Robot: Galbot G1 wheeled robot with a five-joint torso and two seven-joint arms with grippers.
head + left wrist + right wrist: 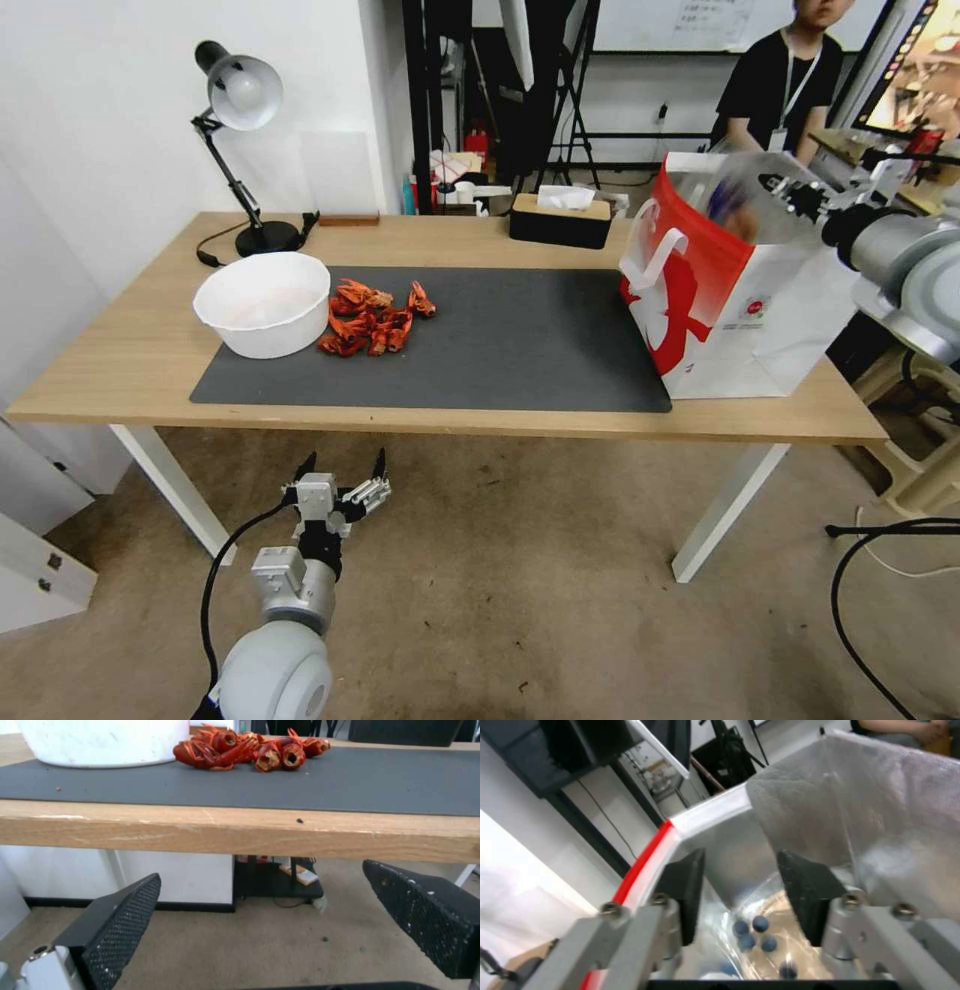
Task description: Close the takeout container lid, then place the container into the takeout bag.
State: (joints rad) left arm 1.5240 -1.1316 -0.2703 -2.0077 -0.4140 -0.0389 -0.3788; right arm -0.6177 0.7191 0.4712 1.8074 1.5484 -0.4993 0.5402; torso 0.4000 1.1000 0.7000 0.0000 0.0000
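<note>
The small clear plastic takeout container (760,941) of dark blueberries sits down in the mouth of the red-and-white paper takeout bag (720,300) at the table's right end; the right gripper is opening above it. Left gripper (340,470) hangs open below the table's front edge.

Takeout container (752,937), clear plastic w/ dark blueberries inside, tilted, down in the bag's mouth. Takeout bag (735,300) red-and-white, white loop handles, silver foil lining, upright at table's right end, open on top.
</note>
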